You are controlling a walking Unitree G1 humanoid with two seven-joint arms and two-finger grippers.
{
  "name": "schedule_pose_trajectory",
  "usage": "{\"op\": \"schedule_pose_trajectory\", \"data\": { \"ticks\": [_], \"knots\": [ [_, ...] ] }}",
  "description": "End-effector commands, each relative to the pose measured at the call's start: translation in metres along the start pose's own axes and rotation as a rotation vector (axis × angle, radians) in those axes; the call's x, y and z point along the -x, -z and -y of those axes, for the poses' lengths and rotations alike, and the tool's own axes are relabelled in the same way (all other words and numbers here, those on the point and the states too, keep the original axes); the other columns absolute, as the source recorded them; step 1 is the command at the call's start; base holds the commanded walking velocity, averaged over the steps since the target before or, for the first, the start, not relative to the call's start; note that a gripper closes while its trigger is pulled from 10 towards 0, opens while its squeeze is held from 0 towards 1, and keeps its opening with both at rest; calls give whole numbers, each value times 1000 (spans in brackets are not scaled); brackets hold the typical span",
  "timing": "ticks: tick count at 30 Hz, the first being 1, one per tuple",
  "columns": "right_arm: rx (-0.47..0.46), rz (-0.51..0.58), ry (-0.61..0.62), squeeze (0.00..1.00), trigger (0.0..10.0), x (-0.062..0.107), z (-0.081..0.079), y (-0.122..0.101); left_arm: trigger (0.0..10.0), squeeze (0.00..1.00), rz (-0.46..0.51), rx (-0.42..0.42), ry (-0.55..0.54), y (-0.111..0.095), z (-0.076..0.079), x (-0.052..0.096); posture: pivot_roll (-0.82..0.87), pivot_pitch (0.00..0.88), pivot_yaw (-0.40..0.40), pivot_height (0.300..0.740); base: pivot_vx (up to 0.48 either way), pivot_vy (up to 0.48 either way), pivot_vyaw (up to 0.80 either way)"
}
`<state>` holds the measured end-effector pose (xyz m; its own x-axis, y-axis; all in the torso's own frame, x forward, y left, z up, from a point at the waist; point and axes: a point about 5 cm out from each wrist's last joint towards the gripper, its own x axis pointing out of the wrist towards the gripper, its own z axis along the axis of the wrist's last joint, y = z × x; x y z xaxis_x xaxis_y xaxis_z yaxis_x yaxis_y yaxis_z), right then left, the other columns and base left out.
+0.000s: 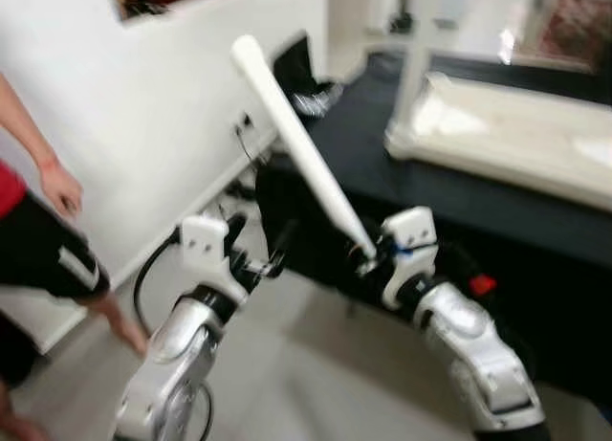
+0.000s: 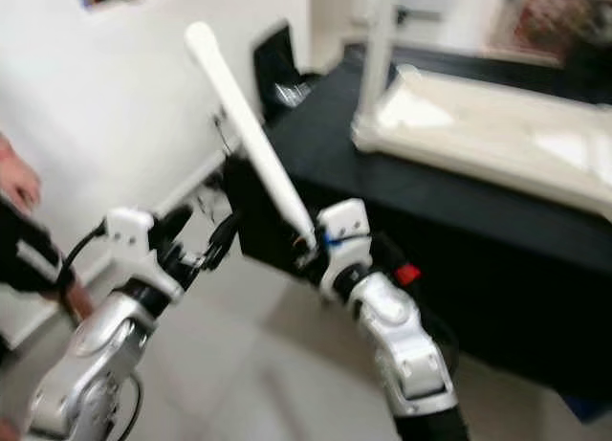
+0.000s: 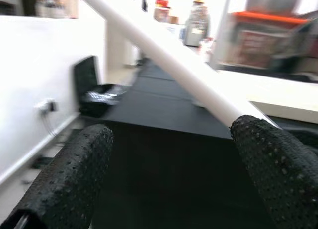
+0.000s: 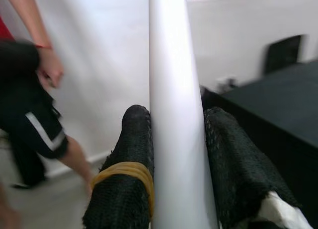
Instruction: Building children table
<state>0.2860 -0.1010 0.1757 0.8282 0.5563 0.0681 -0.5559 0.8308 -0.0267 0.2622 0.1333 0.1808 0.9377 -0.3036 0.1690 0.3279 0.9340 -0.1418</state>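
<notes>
A long white table leg slants up and to the left, and my right gripper is shut on its lower end. In the right wrist view the leg sits clamped between the two black fingers. My left gripper is open just left of the leg's lower end and holds nothing; the leg crosses beyond its fingers. A white tabletop lies on the black table at the right, with one leg standing up from it.
A person in black shorts stands at the left by the white wall, hand hanging down. A black object rests at the table's far left end. Cables run along the wall's base. Light floor lies below.
</notes>
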Motion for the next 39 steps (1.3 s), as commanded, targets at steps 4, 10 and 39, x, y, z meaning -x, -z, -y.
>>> {"op": "schedule_pose_trajectory", "data": {
  "ticks": [4,10,39],
  "knots": [
    [-9,73,-60,0,10000,4,-1,-13,10000,0,6,-14,-15,-2,-3,-3,-10,121,24,740,480,0,0],
    [-164,229,-27,0,10000,19,19,-34,10000,0,19,-15,-17,-6,-4,-7,-14,123,27,740,272,0,0],
    [-266,488,590,0,10000,100,151,-80,10000,0,70,-34,-15,-16,-10,-14,-26,121,47,740,0,0,0]
  ]
}}
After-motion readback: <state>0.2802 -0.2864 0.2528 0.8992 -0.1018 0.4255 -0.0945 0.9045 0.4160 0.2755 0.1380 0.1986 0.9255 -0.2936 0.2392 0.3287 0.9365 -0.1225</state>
